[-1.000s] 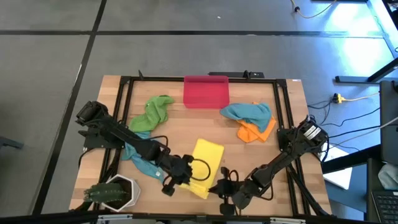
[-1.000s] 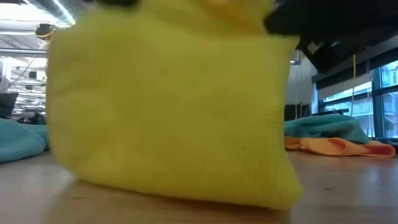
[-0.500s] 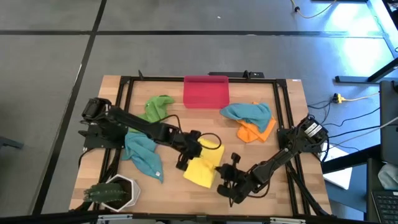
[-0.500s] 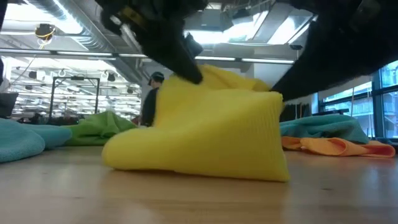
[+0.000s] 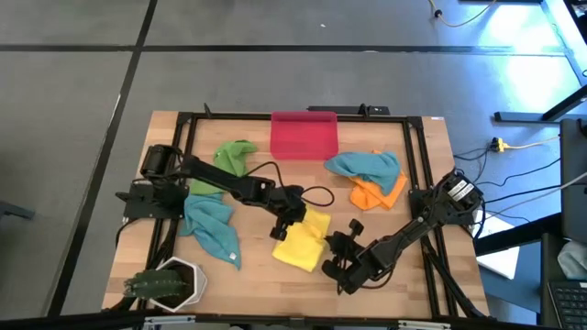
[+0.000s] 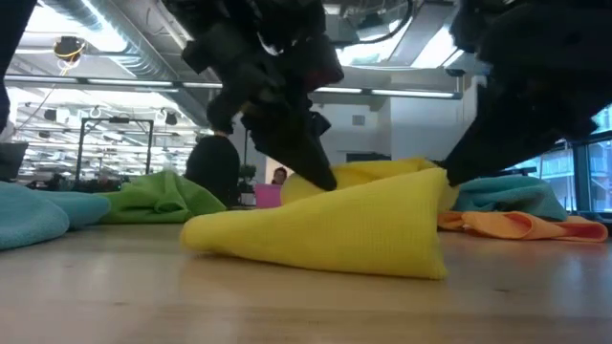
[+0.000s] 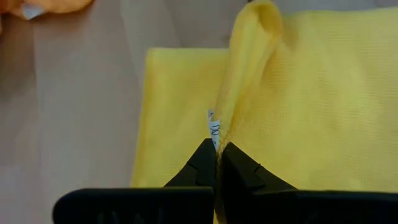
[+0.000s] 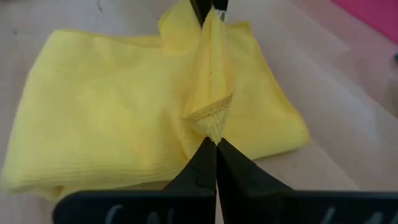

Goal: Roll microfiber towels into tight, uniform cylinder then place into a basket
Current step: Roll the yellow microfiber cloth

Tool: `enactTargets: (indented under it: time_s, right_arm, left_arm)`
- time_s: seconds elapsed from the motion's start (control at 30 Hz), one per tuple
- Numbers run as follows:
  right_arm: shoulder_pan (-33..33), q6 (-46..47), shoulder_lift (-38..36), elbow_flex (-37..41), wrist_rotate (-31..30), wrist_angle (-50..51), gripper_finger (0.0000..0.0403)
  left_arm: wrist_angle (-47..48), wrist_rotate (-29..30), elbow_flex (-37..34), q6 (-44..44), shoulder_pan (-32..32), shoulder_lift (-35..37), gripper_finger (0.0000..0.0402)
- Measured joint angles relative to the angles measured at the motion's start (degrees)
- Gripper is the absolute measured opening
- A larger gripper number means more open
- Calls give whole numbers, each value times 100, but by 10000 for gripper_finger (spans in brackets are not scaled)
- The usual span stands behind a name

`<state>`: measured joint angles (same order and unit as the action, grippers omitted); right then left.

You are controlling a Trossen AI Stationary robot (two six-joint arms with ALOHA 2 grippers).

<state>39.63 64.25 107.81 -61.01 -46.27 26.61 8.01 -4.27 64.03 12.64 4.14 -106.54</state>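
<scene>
A yellow microfiber towel (image 5: 303, 244), folded over itself, lies on the wood near the table's front middle. My left gripper (image 5: 292, 223) is shut on its far-left side and my right gripper (image 5: 330, 249) is shut on its right side. A raised ridge of cloth (image 8: 210, 68) runs between them. The red-pink basket (image 5: 304, 135) stands at the far edge. A green towel (image 5: 229, 160) and a teal towel (image 5: 209, 225) lie at the left. Another teal towel (image 5: 365, 166) lies on an orange one (image 5: 380, 193) at the right. My left gripper pinches the yellow towel's hemmed edge (image 7: 219, 127) beside a small white label, between its two fingertips (image 7: 205, 163). It comes slanting down from the table's left. The edge stands up as a fold; the rest lies on the table. My right gripper pinches a stitched corner (image 8: 210, 124) of the towel's upper layer, only at its fingertips (image 8: 202, 163). It comes slanting down from the table's right near side. The corner is lifted a little; the layers below rest on the table.
A white hexagonal pot with a green plant (image 5: 170, 282) stands at the near left corner. A black frame (image 5: 188, 128) runs round the tabletop, and cables lie by both arms. Bare wood (image 5: 275, 183) shows between the yellow towel and the basket.
My left gripper has swung from the near edge toward the table's far and right side and sunk, carrying the yellow towel's edge with it. The towel, held high before, has come down and folded onto itself. My right gripper has shifted slightly toward the far side and turned.
</scene>
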Motion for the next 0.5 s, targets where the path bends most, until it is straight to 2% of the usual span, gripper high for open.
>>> enactTargets:
  time_s: [0.17,0.5]
  right_arm:
    - [-265,-44,2,0,367,-148,0]
    - [-489,13,2,31,378,-100,0]
  left_arm:
    - [138,32,-11,-140,-39,103,0]
    - [314,336,-9,-113,-105,250,0]
